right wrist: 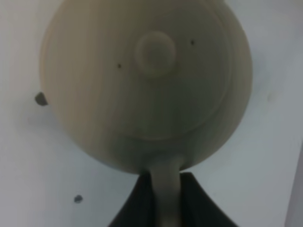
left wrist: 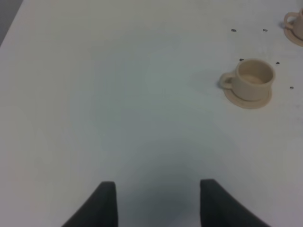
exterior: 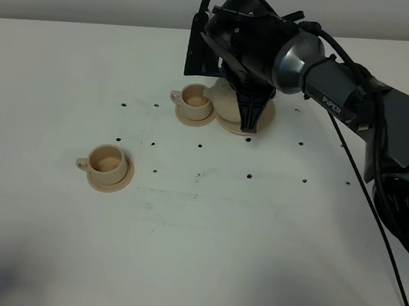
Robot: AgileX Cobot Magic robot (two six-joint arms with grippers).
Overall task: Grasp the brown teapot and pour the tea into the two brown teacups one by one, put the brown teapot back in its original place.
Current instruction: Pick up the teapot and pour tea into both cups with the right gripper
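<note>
Right gripper [right wrist: 165, 183] is clenching the loop handle [right wrist: 165, 198] of the squat rounded tan ceramic teapot [right wrist: 147, 80], gripping it from both sides. Teapot is sitting over the wide flat tan saucer [exterior: 266, 121] at the far middle of the white table [exterior: 193, 255]. One small tan ceramic teacup [exterior: 194, 100] is standing just beside it, the other teacup [exterior: 106, 161] well apart toward the left. Left gripper [left wrist: 158, 201] is hovering over the table, jaws released and spread apart
</note>
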